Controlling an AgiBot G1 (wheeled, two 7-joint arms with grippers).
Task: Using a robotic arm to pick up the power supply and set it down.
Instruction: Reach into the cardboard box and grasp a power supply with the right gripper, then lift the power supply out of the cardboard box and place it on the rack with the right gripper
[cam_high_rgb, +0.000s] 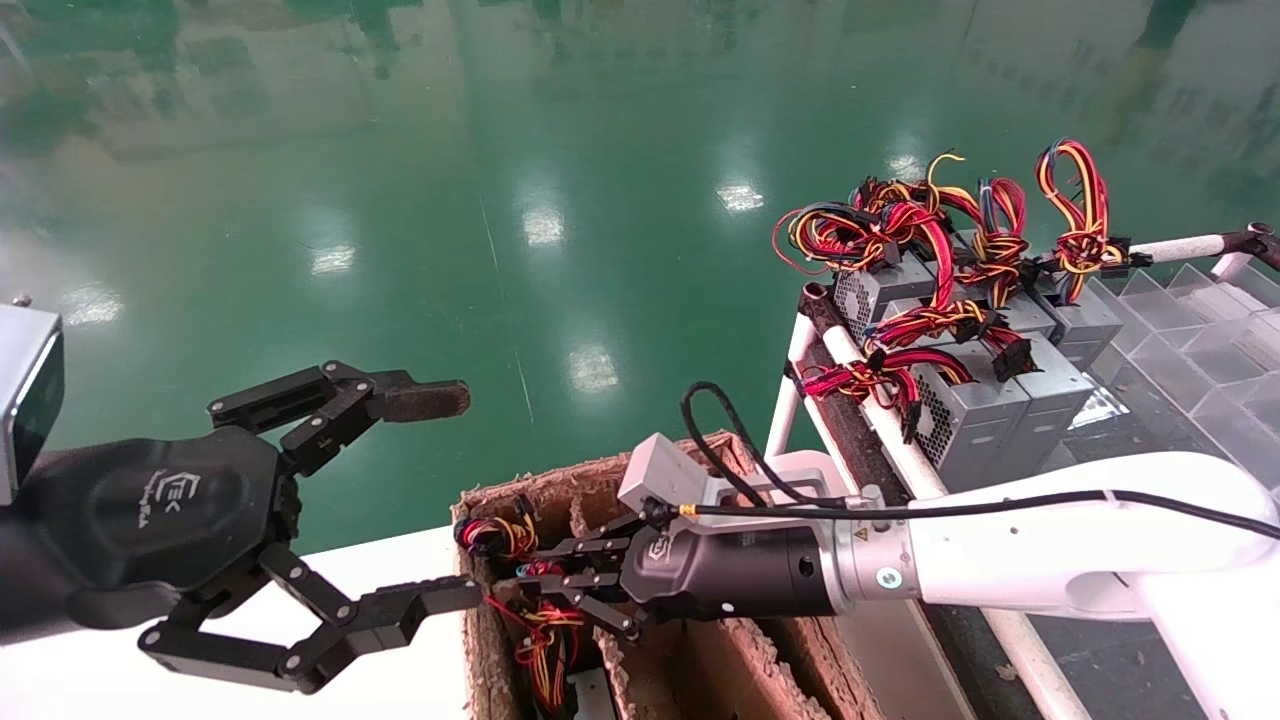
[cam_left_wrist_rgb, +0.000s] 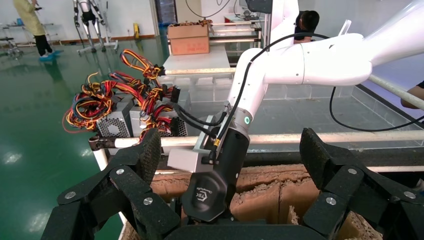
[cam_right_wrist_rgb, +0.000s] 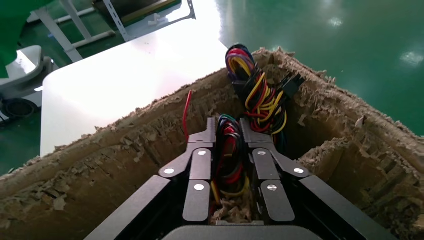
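Reaching right gripper (cam_right_wrist_rgb: 229, 150) clamping wires (cam_right_wrist_rgb: 230, 155)

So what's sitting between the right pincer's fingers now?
A bundle of coloured wires, clamped between the right pincer fingers inside the cardboard box, seen in the right wrist view.

White logo on left pincer (cam_high_rgb: 405, 510) housing and right pincer (cam_high_rgb: 535, 590) housing; lettering unreadable.

The robotic arm (cam_high_rgb: 1080, 540) is white and tubular, with a silver-black wrist, a grey camera box (cam_high_rgb: 660, 475) and a black cable (cam_high_rgb: 1000, 505). Both black linked grippers carry silver screws and a white logo; the left gripper (cam_high_rgb: 445, 500) appears to have a worn brownish fingertip pad.
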